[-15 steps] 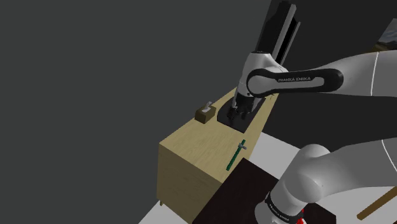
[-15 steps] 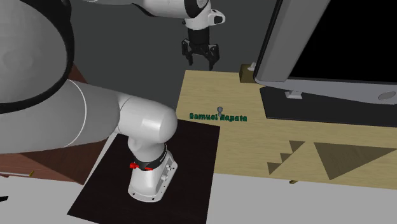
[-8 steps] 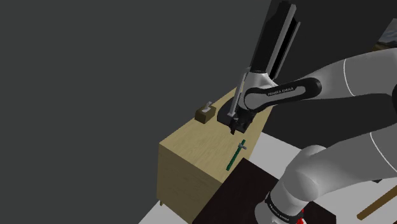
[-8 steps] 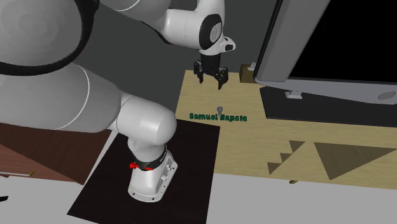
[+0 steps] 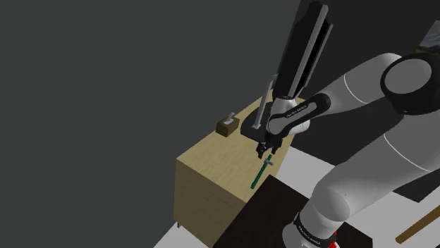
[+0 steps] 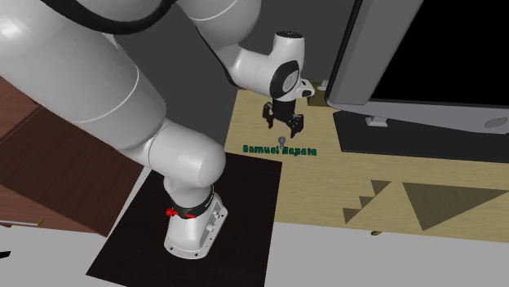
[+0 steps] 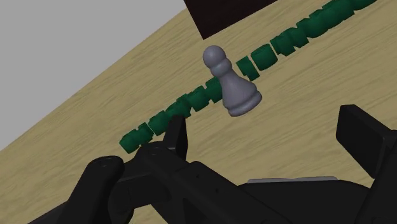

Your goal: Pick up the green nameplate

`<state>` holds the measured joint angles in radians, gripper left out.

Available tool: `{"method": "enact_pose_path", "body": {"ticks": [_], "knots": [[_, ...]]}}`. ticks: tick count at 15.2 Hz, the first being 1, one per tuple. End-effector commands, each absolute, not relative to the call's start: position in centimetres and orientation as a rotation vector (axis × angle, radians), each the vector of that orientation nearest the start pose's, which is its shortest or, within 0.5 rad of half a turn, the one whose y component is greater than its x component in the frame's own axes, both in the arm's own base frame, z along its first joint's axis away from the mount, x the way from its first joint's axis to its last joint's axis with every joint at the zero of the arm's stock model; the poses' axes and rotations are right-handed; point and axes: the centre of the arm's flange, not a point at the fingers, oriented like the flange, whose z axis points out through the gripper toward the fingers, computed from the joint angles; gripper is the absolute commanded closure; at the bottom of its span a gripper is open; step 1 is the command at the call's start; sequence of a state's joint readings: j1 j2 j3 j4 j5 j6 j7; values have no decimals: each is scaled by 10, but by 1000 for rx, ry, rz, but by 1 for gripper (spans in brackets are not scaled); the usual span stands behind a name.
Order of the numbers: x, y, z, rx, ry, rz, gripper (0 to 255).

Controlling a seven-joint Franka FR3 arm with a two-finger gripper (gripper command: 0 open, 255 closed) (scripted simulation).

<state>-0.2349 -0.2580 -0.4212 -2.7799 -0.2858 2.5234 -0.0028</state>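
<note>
The green nameplate (image 6: 279,151), a row of green raised letters, stands along the edge of the light wooden cabinet top (image 6: 391,175) nearest the stand. The shoulder view has the nameplate (image 5: 261,172) as a thin green strip at the cabinet's edge. A small grey pawn (image 6: 281,142) stands just behind its middle. My black gripper (image 6: 283,125) hangs open a little above and behind the pawn, empty. In the wrist view the gripper (image 7: 270,140) has its fingers (image 7: 178,137) well apart, with the pawn (image 7: 230,83) and the nameplate (image 7: 191,108) ahead of them.
A large monitor (image 6: 424,49) on a dark base (image 6: 408,134) takes up the cabinet's far side. A small brown box (image 6: 312,94) sits by the far corner. The arm's base stands on a black mat (image 6: 245,212) against the cabinet.
The gripper has come down and toward the nameplate, from high over the cabinet's far edge to just above the pawn. The nameplate and pawn have not moved.
</note>
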Motion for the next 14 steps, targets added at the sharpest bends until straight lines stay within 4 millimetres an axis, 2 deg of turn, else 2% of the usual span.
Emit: {"method": "enact_pose_path", "body": {"ticks": [1, 8, 10, 11, 14], "knots": [[304, -228, 261, -3126, 665, 46, 0], [304, -228, 224, -3126, 665, 46, 0], [304, -228, 221, -3126, 665, 46, 0], [304, -228, 220, -3126, 665, 46, 255], [304, -229, 220, -3126, 665, 46, 255]]}}
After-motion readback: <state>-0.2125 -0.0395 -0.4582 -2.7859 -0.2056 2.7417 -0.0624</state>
